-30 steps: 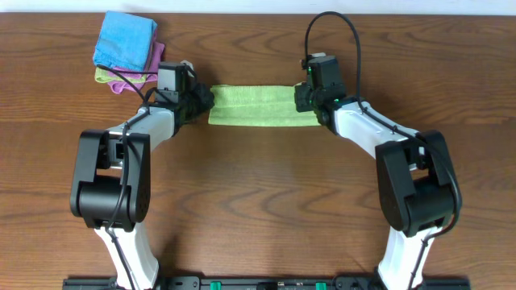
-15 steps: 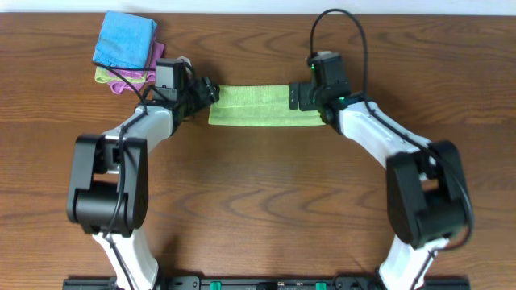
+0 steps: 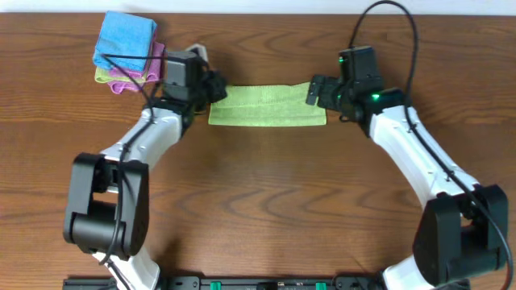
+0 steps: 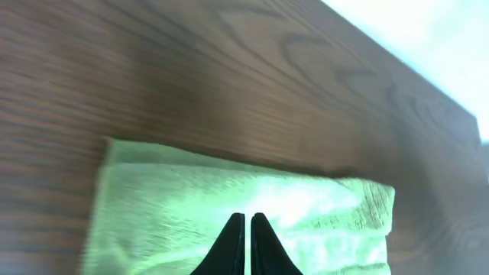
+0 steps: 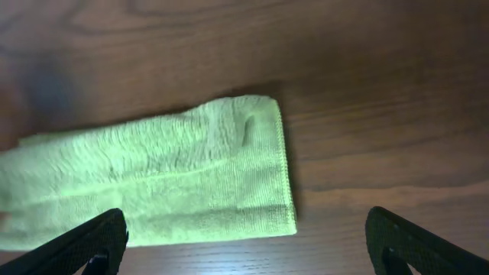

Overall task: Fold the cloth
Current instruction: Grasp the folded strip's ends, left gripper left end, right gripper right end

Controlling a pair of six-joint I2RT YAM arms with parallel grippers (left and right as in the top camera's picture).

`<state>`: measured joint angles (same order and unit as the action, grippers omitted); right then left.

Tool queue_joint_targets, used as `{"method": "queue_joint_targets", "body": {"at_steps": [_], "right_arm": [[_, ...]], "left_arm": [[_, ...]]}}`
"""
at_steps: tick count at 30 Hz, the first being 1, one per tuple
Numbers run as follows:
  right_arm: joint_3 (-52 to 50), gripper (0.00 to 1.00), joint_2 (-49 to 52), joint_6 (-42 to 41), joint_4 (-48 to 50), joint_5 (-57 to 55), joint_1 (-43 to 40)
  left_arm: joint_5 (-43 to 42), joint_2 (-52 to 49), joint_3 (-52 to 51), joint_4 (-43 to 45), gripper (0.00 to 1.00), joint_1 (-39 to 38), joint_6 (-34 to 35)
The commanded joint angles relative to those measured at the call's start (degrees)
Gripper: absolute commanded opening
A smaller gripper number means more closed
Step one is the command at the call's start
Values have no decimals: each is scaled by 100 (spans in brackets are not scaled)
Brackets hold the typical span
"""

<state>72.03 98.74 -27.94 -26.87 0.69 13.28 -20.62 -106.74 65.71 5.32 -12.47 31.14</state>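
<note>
Right hand [image 5: 244, 229] gapes over the cloth [image 5: 153, 179]; left hand [image 4: 246, 229] pinched closed.

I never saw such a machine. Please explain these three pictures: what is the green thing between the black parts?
Two robot arms stand at a brown wooden table. One picture looks down from above; the other two come from cameras on the wrists. Between the arms lies a lime-green terry cloth, folded into a strip. The left end effector is shut above one end; the right end effector is open at the other. Nothing looks lifted. A stack of folded cloths, bright blue on top, lies apart.
</note>
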Motion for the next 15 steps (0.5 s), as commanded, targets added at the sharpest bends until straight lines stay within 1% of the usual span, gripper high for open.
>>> {"method": "queue_joint_targets", "body": {"at_steps": [1,3,5,8,15], "right_arm": [[-216,99,-17,-463,35,793,-302],[-356,99,-17,-461,96,1283,-474],[-492,99,-17,-461,96,1388,-586],[-772,99,-17,-372,393,1703,-656],[-1499,99,-15,-485,1296,1757,-656]], "left_arm": [[616,-286,90,-37,6,-195,-31],[737,-507,90,-52,6,-219,-26],[750,-743,90,-17,6,-219,-24],[754,-1049,90,98,6,-221,-26],[938,-1235,90,160,6,-223,-24]]}}
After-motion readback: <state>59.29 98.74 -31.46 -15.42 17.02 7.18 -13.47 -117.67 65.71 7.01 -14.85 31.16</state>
